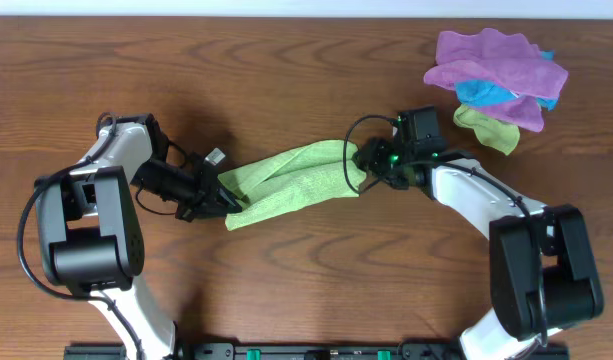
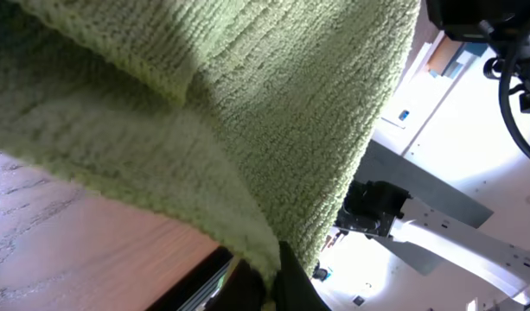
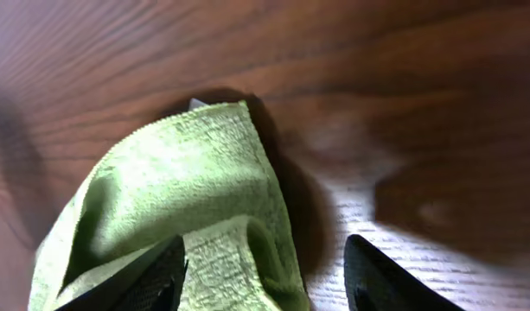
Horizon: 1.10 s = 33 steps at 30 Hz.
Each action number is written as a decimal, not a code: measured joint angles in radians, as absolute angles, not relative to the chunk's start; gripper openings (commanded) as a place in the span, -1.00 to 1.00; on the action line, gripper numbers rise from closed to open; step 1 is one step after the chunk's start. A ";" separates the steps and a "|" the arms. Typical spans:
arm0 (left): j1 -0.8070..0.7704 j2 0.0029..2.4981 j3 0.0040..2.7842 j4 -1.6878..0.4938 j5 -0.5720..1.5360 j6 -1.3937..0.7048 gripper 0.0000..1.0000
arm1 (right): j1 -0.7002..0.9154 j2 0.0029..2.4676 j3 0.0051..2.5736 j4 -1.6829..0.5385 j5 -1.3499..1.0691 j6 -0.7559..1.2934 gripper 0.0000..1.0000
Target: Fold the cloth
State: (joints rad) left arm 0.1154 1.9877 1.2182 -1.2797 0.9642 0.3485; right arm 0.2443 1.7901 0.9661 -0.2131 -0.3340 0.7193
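Observation:
The lime-green cloth (image 1: 291, 180) lies bunched in a long twisted band across the middle of the table, stretched between my two grippers. My left gripper (image 1: 226, 200) is shut on its left end; in the left wrist view the cloth (image 2: 247, 104) hangs over the camera and is pinched between the jaws (image 2: 269, 276). My right gripper (image 1: 361, 165) is at the right end. In the right wrist view its fingers (image 3: 265, 272) are wide apart, with a folded edge of the cloth (image 3: 187, 181) between them. A small white tag (image 3: 198, 104) peeks out at the cloth's far corner.
A pile of other cloths sits at the back right: purple (image 1: 496, 60) on top, blue (image 1: 486, 93) under it, and a pale yellow-green scrap (image 1: 486, 128) at the front. The wooden table (image 1: 286, 80) runs to the white back edge.

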 measured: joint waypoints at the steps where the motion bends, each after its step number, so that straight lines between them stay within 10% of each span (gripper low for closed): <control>1: 0.115 1.988 1.218 -1.280 0.964 0.348 -0.88 | 0.244 1.790 0.966 -0.209 -0.335 0.719 0.15; 33: 0.115 1.988 1.218 -1.264 0.962 0.348 -0.88 | 0.296 1.790 0.965 -0.299 -0.453 0.677 -0.06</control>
